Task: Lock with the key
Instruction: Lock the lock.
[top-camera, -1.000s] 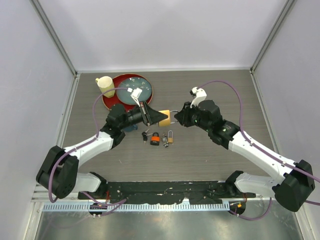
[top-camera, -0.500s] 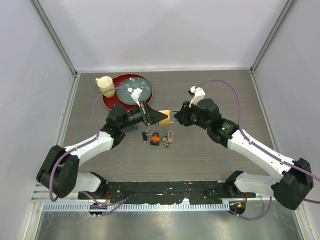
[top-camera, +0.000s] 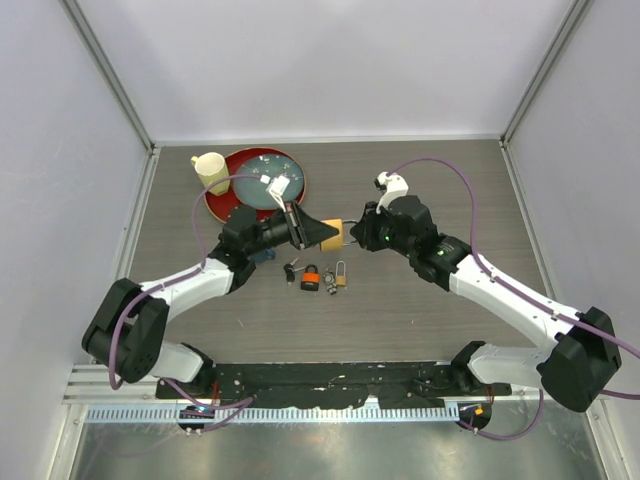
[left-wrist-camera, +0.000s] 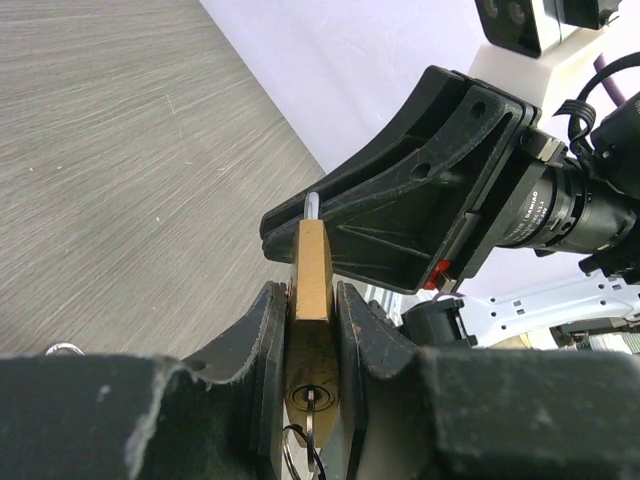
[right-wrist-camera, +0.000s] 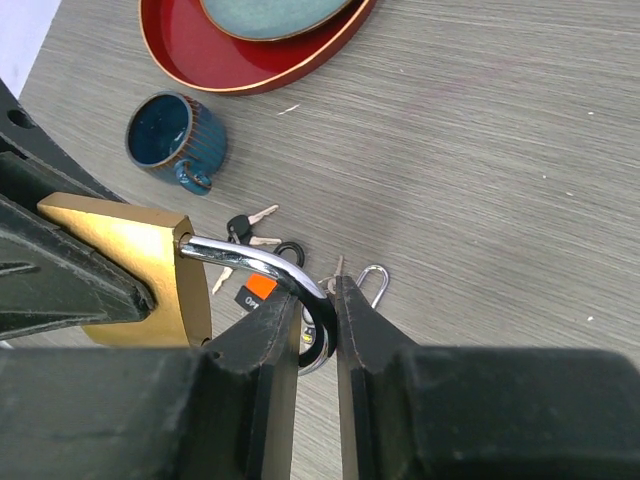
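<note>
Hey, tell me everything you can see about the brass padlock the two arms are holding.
The brass padlock is a plain, flat-sided gold-coloured block with a curved silver shackle. It is held off the table, lying sideways between the arms. The left gripper clamps its broad faces; the right gripper pinches the shackle's bend. A key on a ring sits in the keyway. Whether the shackle is latched is hidden.

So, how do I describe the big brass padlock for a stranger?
Look at the middle of the grey table, where the left gripper and the right gripper meet. The large square brass padlock is held between them, off the surface; the small orange padlock nearby lies flat on the table.
</note>
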